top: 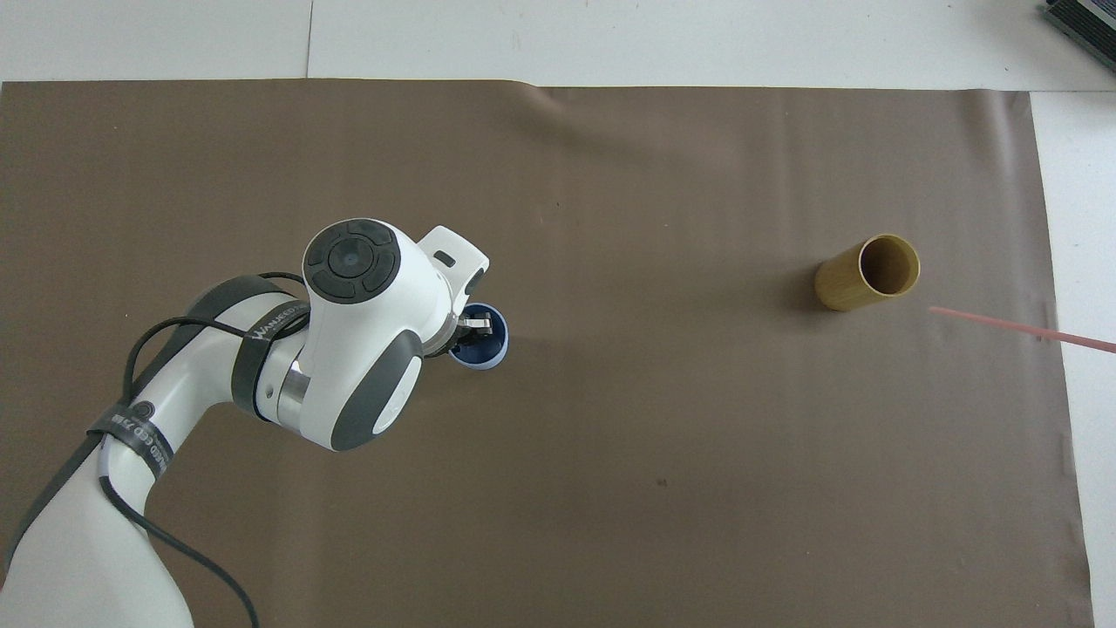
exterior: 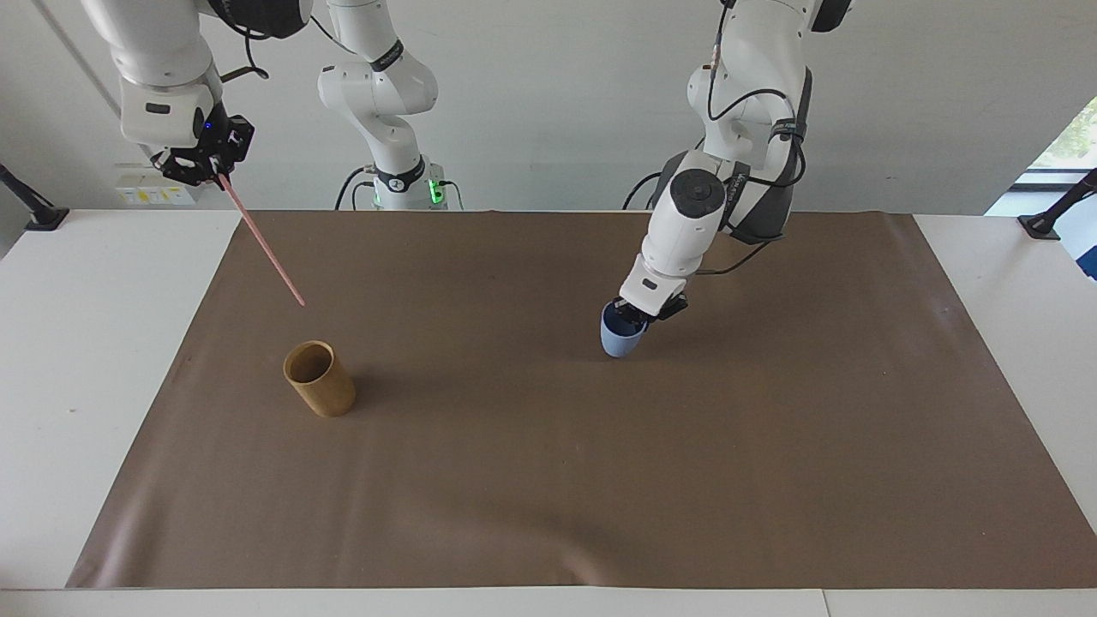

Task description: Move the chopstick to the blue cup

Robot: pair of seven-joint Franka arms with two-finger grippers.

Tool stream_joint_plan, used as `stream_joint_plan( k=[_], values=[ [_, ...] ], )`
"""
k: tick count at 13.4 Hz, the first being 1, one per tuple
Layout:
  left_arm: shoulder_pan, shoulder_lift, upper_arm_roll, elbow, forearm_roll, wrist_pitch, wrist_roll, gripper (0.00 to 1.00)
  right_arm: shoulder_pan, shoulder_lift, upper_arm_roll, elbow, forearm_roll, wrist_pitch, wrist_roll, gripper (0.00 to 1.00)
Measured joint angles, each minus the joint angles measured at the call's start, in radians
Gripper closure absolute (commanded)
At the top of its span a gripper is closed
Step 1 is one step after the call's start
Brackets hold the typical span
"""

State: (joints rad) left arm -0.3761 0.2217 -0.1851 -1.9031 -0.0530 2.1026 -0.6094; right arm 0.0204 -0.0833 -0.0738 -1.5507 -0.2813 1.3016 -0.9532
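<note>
The pale pink chopstick hangs slanted in the air, its lower tip above the mat near the tan cup. My right gripper is shut on its upper end, high over the mat's edge at the right arm's end of the table. The light blue cup is tilted and held just above the mat near the middle. My left gripper is shut on the cup's rim, one finger inside it.
A tan-brown cylindrical cup stands on the brown mat toward the right arm's end, holding nothing. White tabletop borders the mat on three sides.
</note>
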Motion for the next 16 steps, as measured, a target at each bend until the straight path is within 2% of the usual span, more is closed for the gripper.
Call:
stream_joint_plan(
  k=[4,8,9,10,11,12,16],
  values=[
    [-0.105,-0.011,-0.002,-0.001,-0.007,0.023,-0.087,1.0,0.001,-0.036,0.033,0.0,0.0,-0.053,0.108,1.0],
    [-0.114,-0.01,0.003,-0.026,-0.007,0.062,-0.09,1.0,0.005,-0.043,0.115,-0.007,0.005,-0.086,0.251,1.0],
    [-0.115,-0.01,0.003,-0.03,-0.007,0.066,-0.09,0.86,0.006,-0.043,0.125,-0.014,0.017,-0.087,0.287,1.0],
    [-0.116,-0.01,0.002,-0.032,-0.007,0.066,-0.09,0.6,0.009,-0.043,0.127,-0.022,0.037,-0.09,0.322,1.0],
    [-0.116,-0.01,0.002,-0.032,-0.007,0.066,-0.09,0.19,0.014,-0.043,0.127,-0.03,0.059,-0.098,0.358,1.0],
    [-0.117,-0.01,0.002,-0.032,-0.007,0.066,-0.09,0.0,0.018,-0.043,0.127,-0.037,0.082,-0.107,0.397,1.0],
    [-0.117,-0.012,0.001,-0.029,-0.007,0.059,-0.09,0.0,0.046,-0.043,0.128,-0.067,0.176,-0.113,0.554,1.0]
  ],
)
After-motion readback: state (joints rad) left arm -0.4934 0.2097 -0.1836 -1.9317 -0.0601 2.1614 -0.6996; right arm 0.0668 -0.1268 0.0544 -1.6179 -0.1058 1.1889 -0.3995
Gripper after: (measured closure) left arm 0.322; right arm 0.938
